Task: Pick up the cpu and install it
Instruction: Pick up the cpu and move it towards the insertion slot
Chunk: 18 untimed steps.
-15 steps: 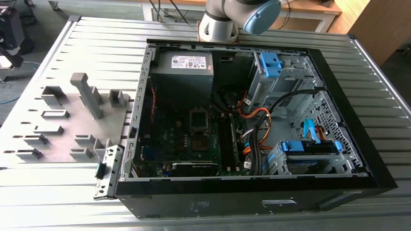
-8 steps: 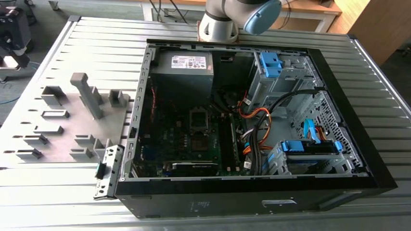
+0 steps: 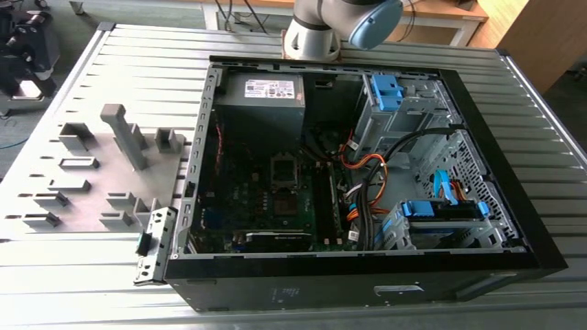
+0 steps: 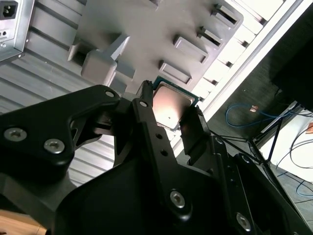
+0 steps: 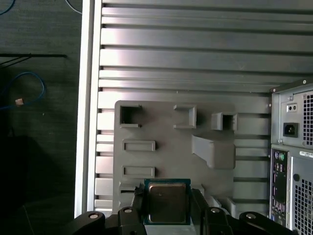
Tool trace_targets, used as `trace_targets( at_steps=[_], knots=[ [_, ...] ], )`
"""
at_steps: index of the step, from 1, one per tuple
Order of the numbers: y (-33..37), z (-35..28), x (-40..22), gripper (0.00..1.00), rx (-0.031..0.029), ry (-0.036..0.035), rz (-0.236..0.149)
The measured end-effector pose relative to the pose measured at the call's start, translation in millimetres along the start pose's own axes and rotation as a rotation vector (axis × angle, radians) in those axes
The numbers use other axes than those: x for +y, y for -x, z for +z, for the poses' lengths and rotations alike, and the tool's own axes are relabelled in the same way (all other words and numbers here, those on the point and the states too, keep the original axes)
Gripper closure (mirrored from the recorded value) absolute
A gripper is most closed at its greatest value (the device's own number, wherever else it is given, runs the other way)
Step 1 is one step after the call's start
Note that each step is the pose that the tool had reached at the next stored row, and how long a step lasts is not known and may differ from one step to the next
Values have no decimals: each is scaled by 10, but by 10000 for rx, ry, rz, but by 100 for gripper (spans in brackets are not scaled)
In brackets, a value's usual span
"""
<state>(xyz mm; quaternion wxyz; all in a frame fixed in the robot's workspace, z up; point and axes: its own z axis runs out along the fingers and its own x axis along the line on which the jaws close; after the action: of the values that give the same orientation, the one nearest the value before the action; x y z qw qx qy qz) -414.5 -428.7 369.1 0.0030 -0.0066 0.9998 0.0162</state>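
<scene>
my black gripper's jaws pinch the small square silver-topped cpu, lifted over the grey plastic holder plate; pickup done, install pending, i judge.

The open case lies on its side on the ribbed table. Inside it are the power supply, blue drive brackets and orange cables. A grey holder plate with upright blocks lies just beside the case, at the exterior view's left.
</scene>
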Motion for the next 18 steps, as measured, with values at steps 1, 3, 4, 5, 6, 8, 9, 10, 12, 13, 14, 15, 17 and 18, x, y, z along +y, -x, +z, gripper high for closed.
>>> trace_targets(
  at_steps=[1,3,4,5,6,8,9,10,12,13,14,15,17,18],
  knots=[
    [23,0,0,53,-1,0,0],
    [68,1,-1,53,-1,0,1],
    [90,1,-1,53,-2,1,0],
    [111,1,-1,53,0,0,1],
    [134,1,-2,53,0,0,0],
    [184,2,-2,53,-1,1,0],
    [212,2,-3,53,-1,1,0],
    [238,3,-3,53,-1,1,-1],
    [285,2,-4,53,0,0,0],
    [308,3,-4,53,0,0,0],
    [331,3,-4,53,-1,0,1],
    [359,3,-5,53,0,0,0],
    [411,4,-5,53,0,1,0],
    [435,4,-6,53,-1,0,1]
  ],
)
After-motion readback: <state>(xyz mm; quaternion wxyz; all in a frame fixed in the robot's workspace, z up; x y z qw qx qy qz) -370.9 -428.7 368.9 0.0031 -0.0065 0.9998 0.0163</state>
